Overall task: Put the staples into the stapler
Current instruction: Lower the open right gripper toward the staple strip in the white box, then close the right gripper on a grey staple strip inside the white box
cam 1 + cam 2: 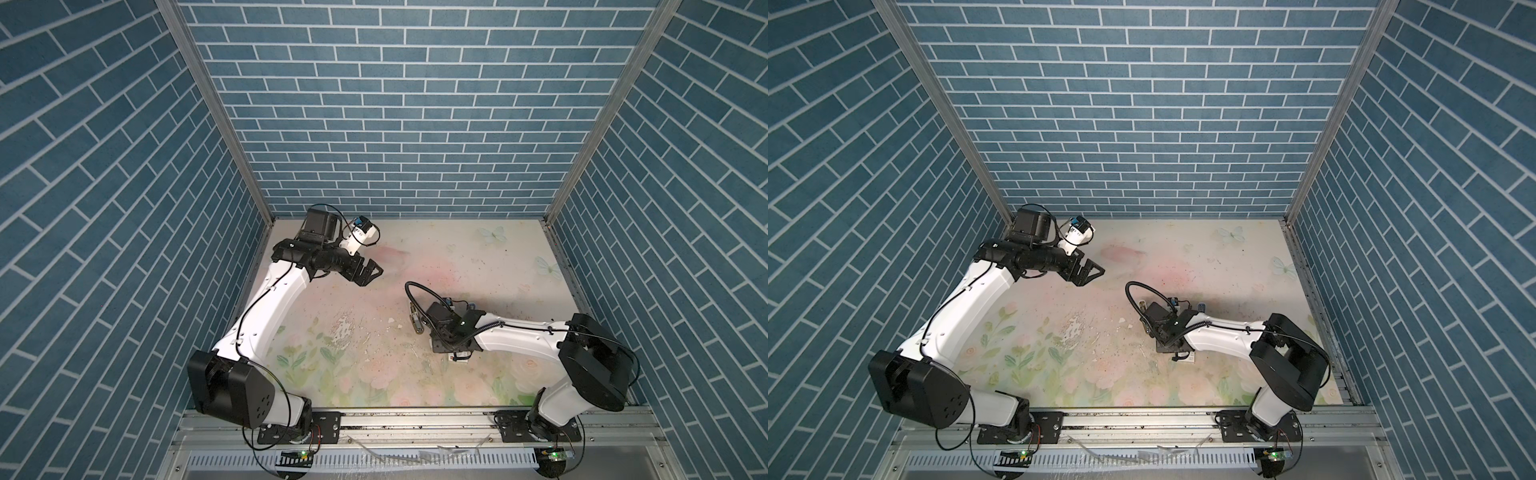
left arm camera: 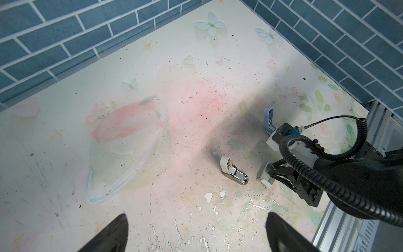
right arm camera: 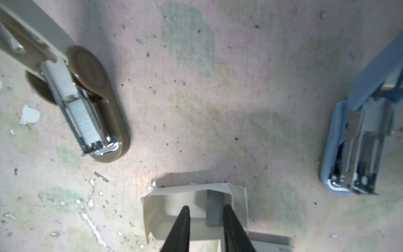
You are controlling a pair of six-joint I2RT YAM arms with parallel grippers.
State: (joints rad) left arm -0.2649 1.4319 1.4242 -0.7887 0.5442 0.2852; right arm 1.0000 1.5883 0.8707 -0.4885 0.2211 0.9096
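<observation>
Grey ribbed metal staple strip point(image 3: 214, 209) lies inside a folded cream cardboard tray point(image 3: 152, 209), between the right gripper's point(image 3: 207, 218) slim black jaws, which are narrowly parted with a gap beside it. Hinged-open beige plastic stapler point(image 3: 91, 113) and blue stapler point(image 3: 359, 141) flank it on the scuffed floral tabletop point(image 3: 196, 87). Left gripper point(image 1: 372, 274) gapes wide, empty.

Clear lane over bare table point(image 3: 218, 87) between open beige stapler point(image 3: 87, 104) and open blue stapler point(image 3: 359, 141). Tight inside cream cardboard tray point(image 3: 238, 196): walls on three sides of right gripper point(image 3: 206, 207), staples point(image 3: 214, 209) between fingers. Far-left table open under left gripper point(image 1: 372, 272), well apart from staplers.
</observation>
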